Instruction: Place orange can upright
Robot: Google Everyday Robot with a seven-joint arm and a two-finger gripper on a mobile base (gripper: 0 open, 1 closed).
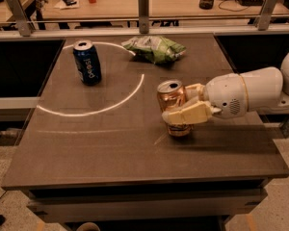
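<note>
The orange can (173, 100) leans slightly left on the dark table (111, 148), right of centre, its silver top with pull tab facing up. My gripper (185, 105) reaches in from the right, and its cream fingers (188, 115) wrap around the can's lower right side. The can's base rests on the table surface. My white arm (245, 93) extends off the right edge.
A blue Pepsi can (87, 62) stands upright at the back left, inside a white chalk arc (111, 105). A green chip bag (154, 48) lies at the back centre. A metal rail (144, 18) and cluttered desks run behind the table.
</note>
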